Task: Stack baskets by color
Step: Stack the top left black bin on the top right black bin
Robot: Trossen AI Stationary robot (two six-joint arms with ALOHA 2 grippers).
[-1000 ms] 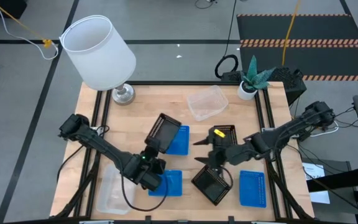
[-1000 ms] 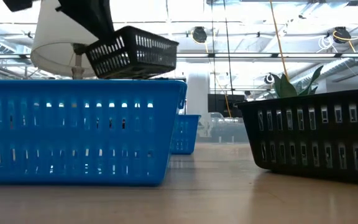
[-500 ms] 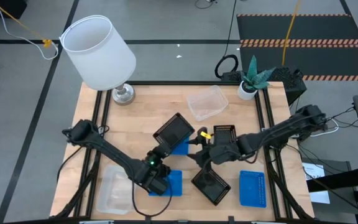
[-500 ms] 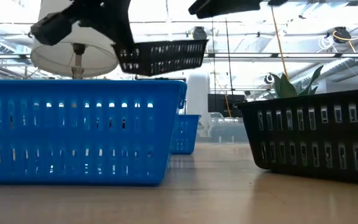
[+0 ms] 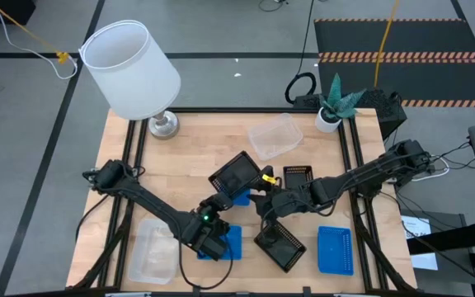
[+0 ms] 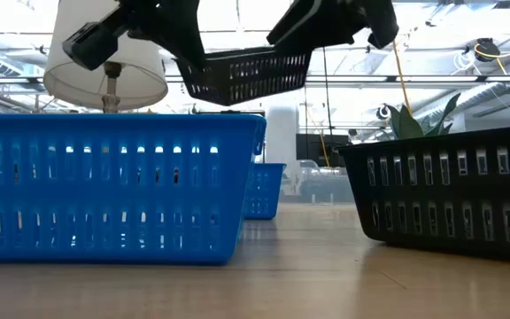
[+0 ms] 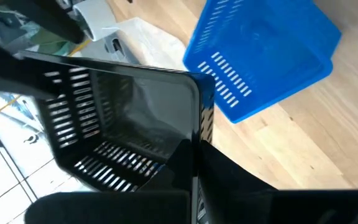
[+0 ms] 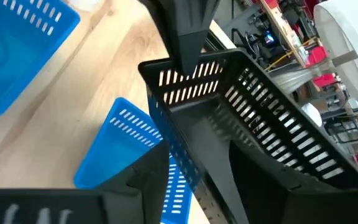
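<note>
Left gripper (image 5: 221, 195) is clamped on the wall of a black basket (image 5: 237, 175), holding it up in the air over the middle of the table (image 5: 188, 136); right gripper (image 5: 264, 191) has its fingers straddling an adjoining wall, can't tell if it's actually pinching yet; underneath sits a blue basket (image 5: 239, 194); another black basket (image 5: 280, 245) rests just beside it.

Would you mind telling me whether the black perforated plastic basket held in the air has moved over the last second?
Yes. The black basket has shifted right, away from the white lampshade and toward the right hand.
</note>
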